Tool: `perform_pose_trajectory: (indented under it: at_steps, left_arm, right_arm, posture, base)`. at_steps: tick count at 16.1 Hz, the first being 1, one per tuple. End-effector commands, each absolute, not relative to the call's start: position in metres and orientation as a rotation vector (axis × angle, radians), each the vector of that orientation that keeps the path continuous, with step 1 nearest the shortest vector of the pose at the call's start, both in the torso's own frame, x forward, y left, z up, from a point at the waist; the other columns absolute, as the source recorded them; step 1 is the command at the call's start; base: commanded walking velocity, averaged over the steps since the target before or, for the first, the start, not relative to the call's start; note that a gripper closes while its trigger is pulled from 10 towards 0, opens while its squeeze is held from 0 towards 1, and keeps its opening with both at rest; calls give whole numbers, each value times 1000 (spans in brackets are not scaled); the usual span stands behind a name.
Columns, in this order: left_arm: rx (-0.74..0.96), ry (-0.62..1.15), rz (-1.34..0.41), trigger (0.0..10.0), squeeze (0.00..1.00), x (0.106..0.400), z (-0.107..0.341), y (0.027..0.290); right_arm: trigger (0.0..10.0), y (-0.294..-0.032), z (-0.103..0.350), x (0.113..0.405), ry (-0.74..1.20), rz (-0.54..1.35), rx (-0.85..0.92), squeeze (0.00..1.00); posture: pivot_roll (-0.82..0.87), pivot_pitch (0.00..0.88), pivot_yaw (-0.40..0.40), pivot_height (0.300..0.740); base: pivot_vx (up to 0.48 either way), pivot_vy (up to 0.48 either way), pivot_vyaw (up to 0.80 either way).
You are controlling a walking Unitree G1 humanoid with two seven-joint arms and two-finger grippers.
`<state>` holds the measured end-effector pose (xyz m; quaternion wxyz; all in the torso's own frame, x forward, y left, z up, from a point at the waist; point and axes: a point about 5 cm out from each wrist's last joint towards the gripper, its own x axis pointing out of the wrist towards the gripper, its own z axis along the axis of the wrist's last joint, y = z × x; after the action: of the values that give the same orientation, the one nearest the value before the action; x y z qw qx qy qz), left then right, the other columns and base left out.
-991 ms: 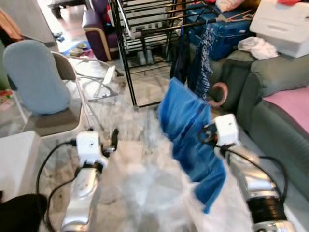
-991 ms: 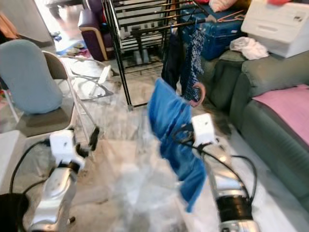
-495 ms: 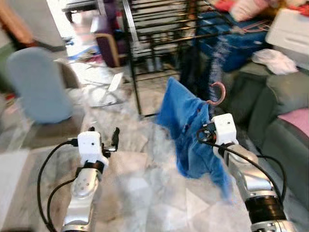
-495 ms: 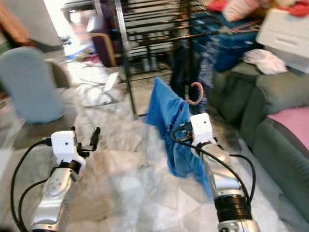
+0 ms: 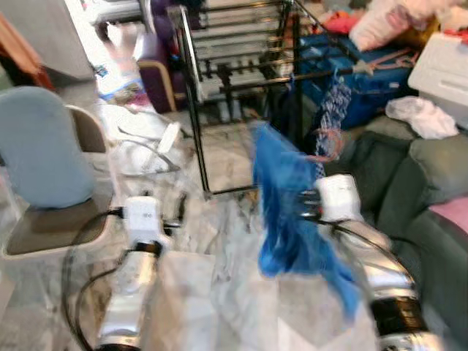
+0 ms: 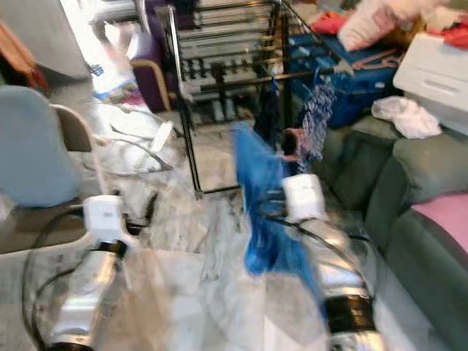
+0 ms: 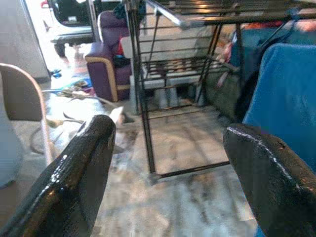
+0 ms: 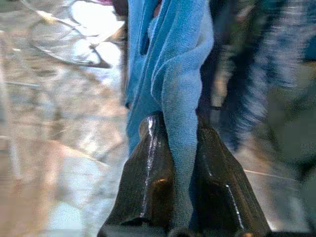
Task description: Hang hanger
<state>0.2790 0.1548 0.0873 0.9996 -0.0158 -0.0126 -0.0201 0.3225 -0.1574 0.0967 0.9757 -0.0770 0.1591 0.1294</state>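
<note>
the blue garment (image 5: 289,201) on its hanger (image 5: 327,144) is pinched in the right hand (image 8: 181,163) and has been carried closer to the black drying rack (image 5: 241,69); hanging looks next. the left hand (image 7: 168,168) is held wide open.

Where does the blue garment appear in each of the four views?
Left eye view: blue garment at centre, beside the right claw.
Right eye view: centre.
Left wrist view: far right edge.
Right wrist view: pinched between the claw's fingers.
Shared landmark: black drying rack.
</note>
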Motion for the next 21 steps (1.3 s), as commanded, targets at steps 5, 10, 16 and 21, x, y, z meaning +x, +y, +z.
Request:
perform_pose_trajectory:
  at_steps: [5,10,16,21]
  left_arm:
    - [-25,-17,-57,10000,0,282,89,149]
    - [-27,-15,-72,10000,0,282,89,144]
    - [-24,-12,-78,10000,0,282,89,144]
    - [-28,-9,-82,10000,0,282,88,141]
  right_arm:
    - [10000,-156,105,328,288,261,-162,0]
    - [10000,-155,104,329,288,252,-164,0]
    - [10000,-158,103,332,296,208,-171,0]
    - [10000,-160,104,334,297,191,-182,0]
  posture:
    - [-141,0,88,740]
    - [-141,0,92,740]
    - [-137,0,92,740]
    - [-138,0,89,740]
  base:
    - [404,215,0]
    - [392,274,0]
    - [396,269,0]
    - [411,246,0]
